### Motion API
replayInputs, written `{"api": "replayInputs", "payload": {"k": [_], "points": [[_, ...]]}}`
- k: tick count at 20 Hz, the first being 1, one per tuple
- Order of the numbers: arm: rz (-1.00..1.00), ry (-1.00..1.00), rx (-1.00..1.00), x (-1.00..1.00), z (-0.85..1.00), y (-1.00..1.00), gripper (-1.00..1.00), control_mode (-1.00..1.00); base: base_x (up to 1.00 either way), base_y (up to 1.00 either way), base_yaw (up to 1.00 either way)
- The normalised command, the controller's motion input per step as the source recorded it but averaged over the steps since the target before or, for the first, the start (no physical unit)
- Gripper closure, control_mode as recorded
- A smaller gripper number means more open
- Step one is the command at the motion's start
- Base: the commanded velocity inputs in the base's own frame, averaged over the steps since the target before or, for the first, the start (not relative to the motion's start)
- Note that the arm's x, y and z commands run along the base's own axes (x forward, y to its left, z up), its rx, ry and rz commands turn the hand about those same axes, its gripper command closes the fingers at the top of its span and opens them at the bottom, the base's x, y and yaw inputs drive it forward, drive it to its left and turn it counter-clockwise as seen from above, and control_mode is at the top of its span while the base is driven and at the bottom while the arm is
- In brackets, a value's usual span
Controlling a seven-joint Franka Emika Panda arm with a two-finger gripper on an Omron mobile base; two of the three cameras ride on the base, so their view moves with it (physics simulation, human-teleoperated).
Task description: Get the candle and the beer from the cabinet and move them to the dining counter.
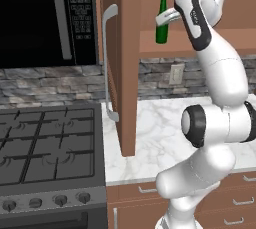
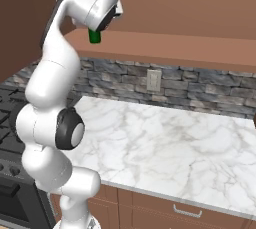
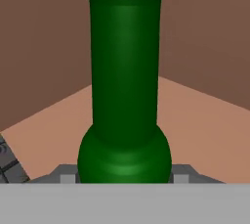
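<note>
The beer point(image 1: 161, 27), a slim dark green bottle, stands upright at the left end of the cabinet's inner shelf point(image 1: 210, 43). My gripper point(image 1: 163, 19) reaches in from the right at mid-height of the bottle. In the hand view the beer point(image 3: 124, 96) sits very close between my fingertips, which press against its sides, so the gripper point(image 3: 124, 176) is shut on it. From the right base view the beer's bottom point(image 2: 94, 37) shows under my hand, just over the shelf point(image 2: 175, 48). The candle and the dining counter are out of view.
The open cabinet door point(image 1: 125, 73) with its silver bar handle point(image 1: 107, 63) juts out left of my arm. Below lie a marble worktop point(image 1: 160, 133) with a stone backsplash and outlet point(image 1: 175, 74), a gas stove point(image 1: 50, 143) and a microwave point(image 1: 45, 18).
</note>
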Motion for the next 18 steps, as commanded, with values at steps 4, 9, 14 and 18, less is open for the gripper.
{"api": "replayInputs", "payload": {"k": [4, 9, 14, 18], "points": [[-0.03, 0.00, 0.00, -0.69, 0.00, -0.21, 1.00, -1.00, 0.00, 0.00, 0.00], [-0.06, 0.00, 0.00, -0.68, 0.00, -0.15, 1.00, -1.00, 0.00, 0.00, 0.00], [-0.11, 0.00, 0.00, -0.77, 0.00, -0.20, 1.00, -1.00, 0.00, 0.00, 0.00], [-0.18, 0.00, 0.00, -0.80, 0.00, -0.26, 1.00, -1.00, 0.00, 0.00, 0.00]]}}
